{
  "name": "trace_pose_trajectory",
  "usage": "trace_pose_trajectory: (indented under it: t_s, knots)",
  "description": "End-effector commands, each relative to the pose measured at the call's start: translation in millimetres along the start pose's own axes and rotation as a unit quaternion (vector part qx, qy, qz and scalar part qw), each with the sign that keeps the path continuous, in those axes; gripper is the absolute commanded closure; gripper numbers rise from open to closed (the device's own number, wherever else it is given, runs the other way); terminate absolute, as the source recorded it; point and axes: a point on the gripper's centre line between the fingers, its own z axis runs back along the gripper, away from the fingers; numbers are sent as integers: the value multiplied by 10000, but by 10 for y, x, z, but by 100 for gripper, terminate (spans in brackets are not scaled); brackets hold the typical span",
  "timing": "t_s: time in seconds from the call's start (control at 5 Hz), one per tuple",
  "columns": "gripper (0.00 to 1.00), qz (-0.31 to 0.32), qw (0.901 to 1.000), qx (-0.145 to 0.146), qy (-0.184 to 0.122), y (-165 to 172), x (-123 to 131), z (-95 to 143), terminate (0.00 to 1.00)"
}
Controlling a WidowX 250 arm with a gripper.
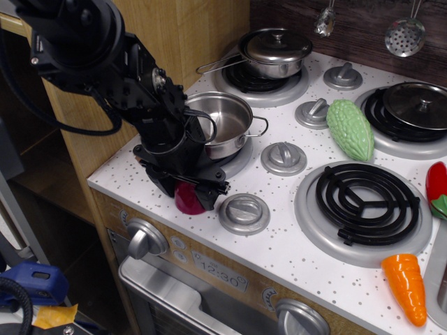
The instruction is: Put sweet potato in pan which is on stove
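My claw (188, 190) is down low at the front left corner of the stove (293, 251), its black fingers set on either side of the sweet potato (187, 200). The fingers reach down past the top of the dark red toy and hide its upper part, so I cannot tell whether they are pressing on it or only standing close around it. The sweet potato sits on the white speckled top, just left of a silver knob (244, 213) and just in front of the burner that carries the pan (220, 123). The pan, a small open steel pot with thin wire loop handles, stands right behind my claw, and part of my arm crosses its left rim.

Farther back, a lidded steel pot (274, 50) with a long handle sits on the rear burner. To the right lie a green bumpy gourd (350, 128), a black coil burner (363, 203), a flat dark lidded pan (418, 105), an orange carrot (406, 287) and a red pepper (437, 188) at the edge of view.
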Motion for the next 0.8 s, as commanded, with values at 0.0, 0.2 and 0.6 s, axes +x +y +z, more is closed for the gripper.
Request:
trace_pose_trajectory:
  t_s: [0.0, 0.2, 0.6]
  knots:
    - [100, 35, 9997, 227, 100, -85, 132, 268, 0]
    - [100, -21, 9994, 328, 91, -102, 226, 429, 0]
    - [100, -619, 9969, 473, -131, -88, 533, 720, 0]
